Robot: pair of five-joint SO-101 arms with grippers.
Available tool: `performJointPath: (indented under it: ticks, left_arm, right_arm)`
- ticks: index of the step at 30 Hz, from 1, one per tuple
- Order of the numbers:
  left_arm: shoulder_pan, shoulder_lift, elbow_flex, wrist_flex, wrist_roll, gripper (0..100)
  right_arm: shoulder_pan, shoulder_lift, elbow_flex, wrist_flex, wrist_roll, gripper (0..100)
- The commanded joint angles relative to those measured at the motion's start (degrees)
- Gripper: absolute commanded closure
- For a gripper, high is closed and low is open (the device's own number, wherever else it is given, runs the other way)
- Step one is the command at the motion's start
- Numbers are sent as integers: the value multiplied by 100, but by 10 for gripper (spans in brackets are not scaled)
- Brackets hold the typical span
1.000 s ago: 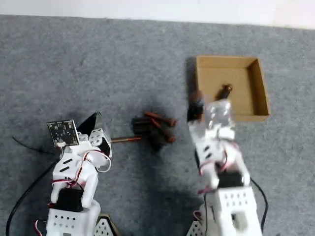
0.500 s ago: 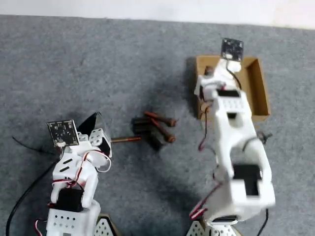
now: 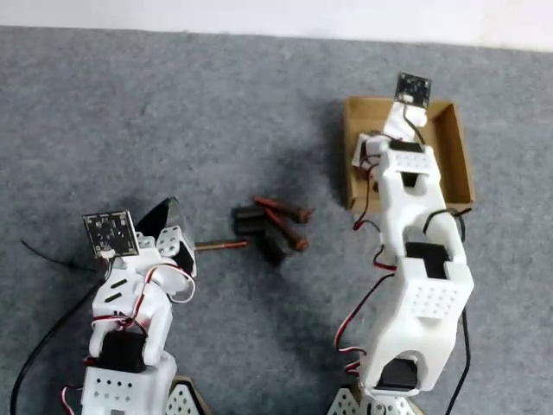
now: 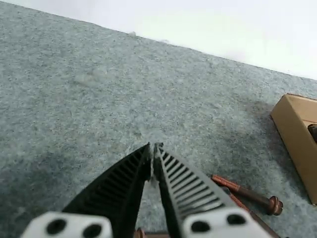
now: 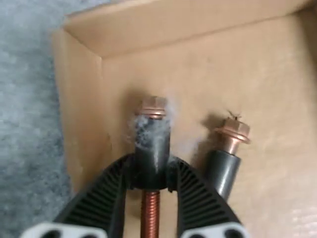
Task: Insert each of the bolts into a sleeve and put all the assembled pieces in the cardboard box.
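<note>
Clamping right fingers [image 5: 106,193] hold a black sleeve [image 5: 151,148] on a copper bolt [image 5: 151,105]; left fingers [image 4: 124,183] touch together.

My desk [image 3: 173,112] is covered in grey carpet. On it sit the cardboard box [image 3: 359,117] at the far right, a heap of bolts [image 3: 285,210] and black sleeves [image 3: 251,220] mid-desk, and a black cable [image 3: 34,252] toward its left edge.
</note>
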Motion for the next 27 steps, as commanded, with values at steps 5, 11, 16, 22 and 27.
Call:
performJointPath:
  ticks: [5, 11, 16, 22, 27]
  left_arm:
    - [-48, -84, 110, -9, -35, 966]
    - [-48, -84, 110, -9, -35, 966]
    - [-48, -84, 110, -9, -35, 966]
    - [-48, -84, 110, -9, -35, 966]
    - [-57, -84, 110, -9, -35, 966]
  right_arm:
    - [-4, -154, -382, 277, -9, 803]
    - [-171, -180, -374, 321, 721, 753]
    - [-224, -637, -374, 769, 738, 753]
    - [-558, -1596, 303, 892, 589, 753]
    - [-1059, -2343, 963, 892, 589, 753]
